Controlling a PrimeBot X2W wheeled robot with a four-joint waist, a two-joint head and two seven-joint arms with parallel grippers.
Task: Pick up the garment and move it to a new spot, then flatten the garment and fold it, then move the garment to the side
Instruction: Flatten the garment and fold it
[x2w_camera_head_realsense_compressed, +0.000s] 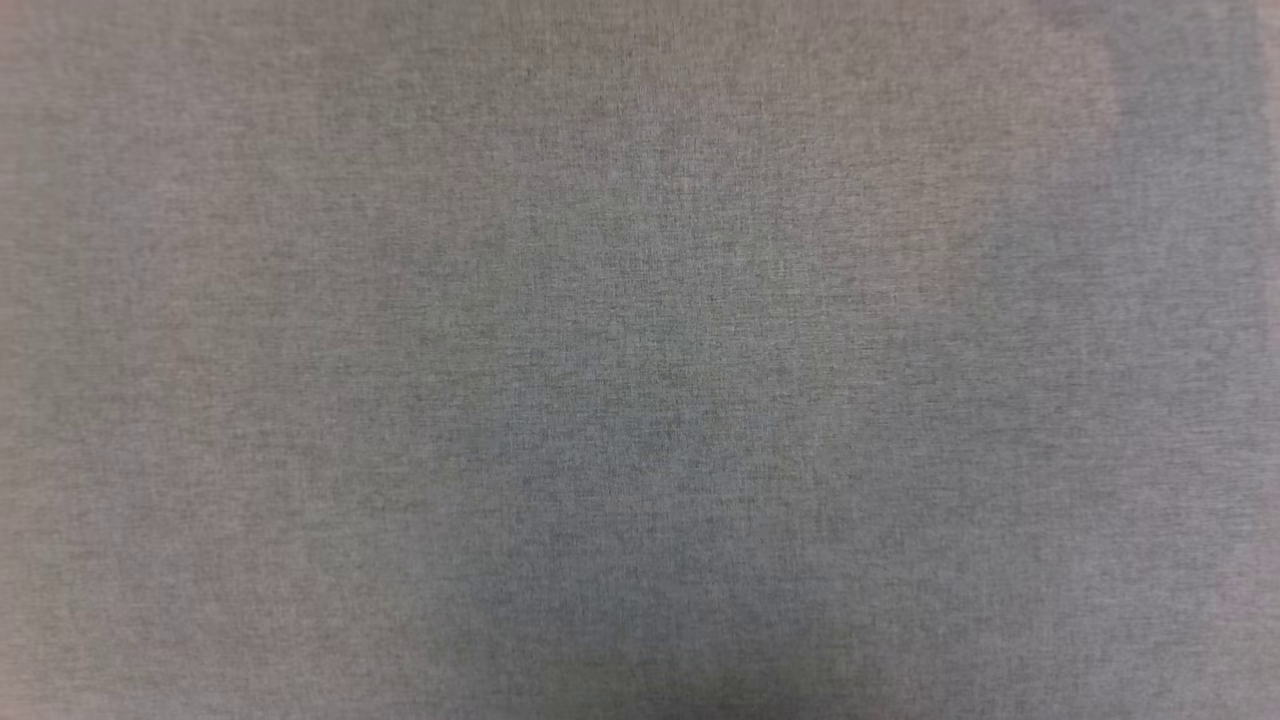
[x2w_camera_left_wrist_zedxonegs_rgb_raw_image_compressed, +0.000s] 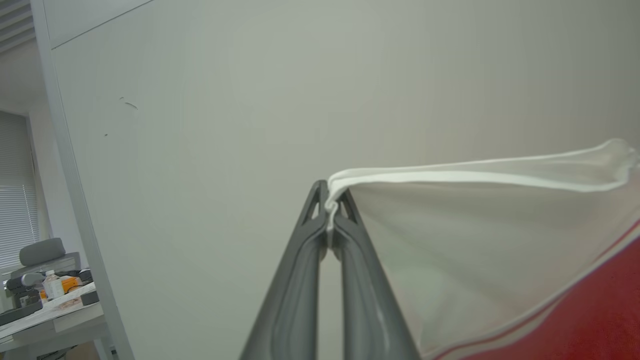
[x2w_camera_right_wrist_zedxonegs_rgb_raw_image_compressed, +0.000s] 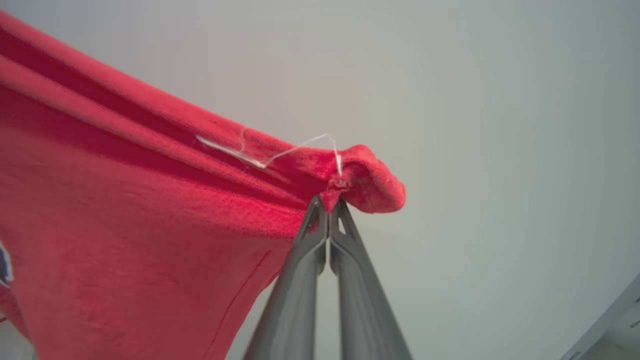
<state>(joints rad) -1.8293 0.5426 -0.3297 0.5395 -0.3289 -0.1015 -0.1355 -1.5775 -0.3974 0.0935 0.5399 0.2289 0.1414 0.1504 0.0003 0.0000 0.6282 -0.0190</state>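
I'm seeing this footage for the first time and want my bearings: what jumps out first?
The bright red shirt stands out, stretched across the left of the right wrist view, with the right end effector pinched shut on a bunched corner where a loose white thread trails. In the left wrist view, the left end effector is shut on the hem of the white sleeve, against a pale wall. The head view looks onto blurry grey cloth.
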